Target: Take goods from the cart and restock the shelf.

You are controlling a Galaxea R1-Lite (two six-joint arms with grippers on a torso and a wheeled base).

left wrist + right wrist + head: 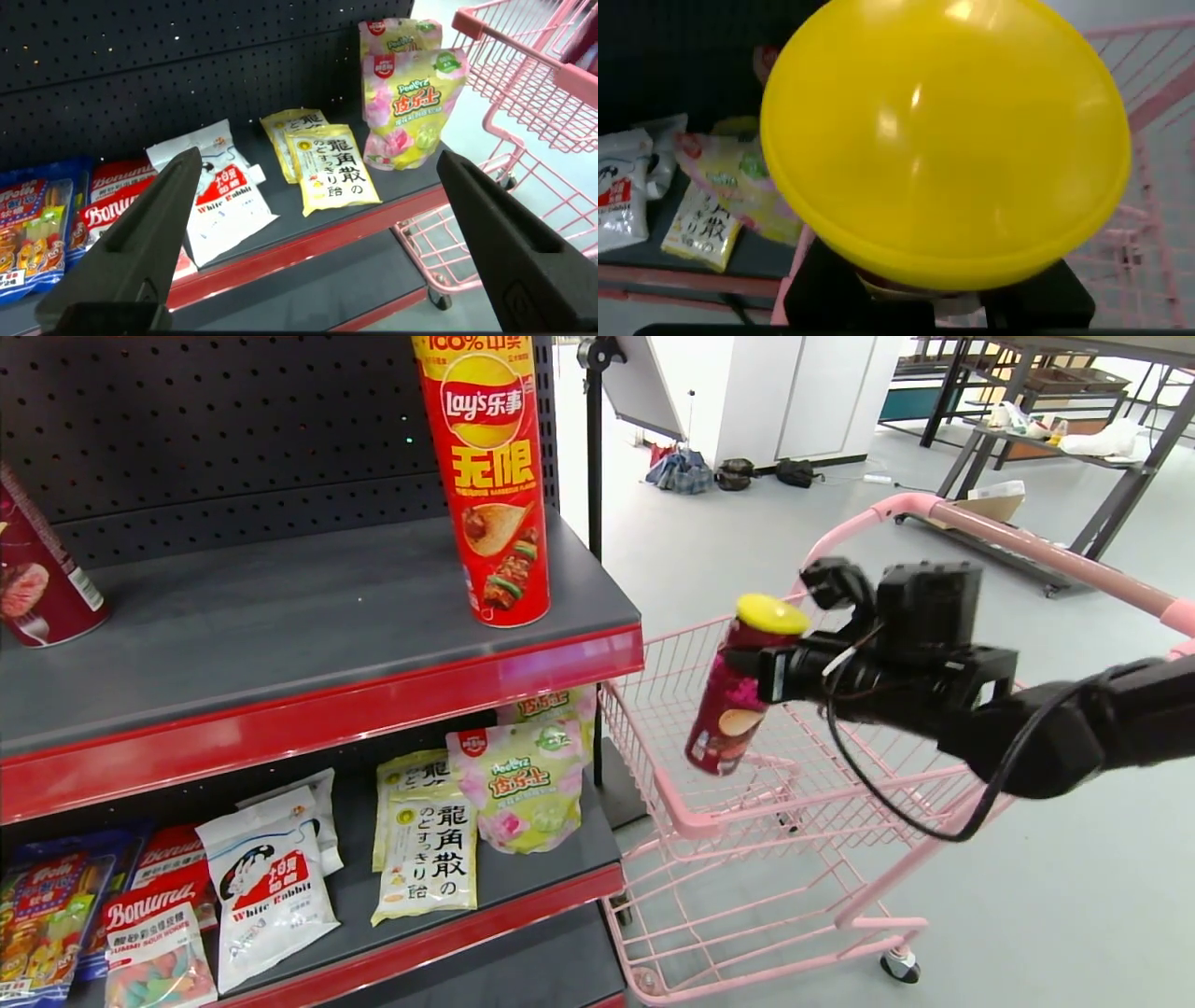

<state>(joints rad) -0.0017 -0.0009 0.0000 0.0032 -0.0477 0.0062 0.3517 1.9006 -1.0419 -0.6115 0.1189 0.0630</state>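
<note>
Left jaws apart, empty, before the lower shelf (355,227). Right jaws clamped on the tilted chip can (731,714) just under its yellow lid (773,613), above the cart (709,821). Probably light, stiff, slick, crushable; better gripped mid-body, gently.

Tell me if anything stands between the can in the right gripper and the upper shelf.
Only one thing: the tall red can stands near the right end of the upper shelf, closest to the yellow-lidded can held by the right gripper above the cart. Open air lies between; bare shelf lies left of it.
</note>
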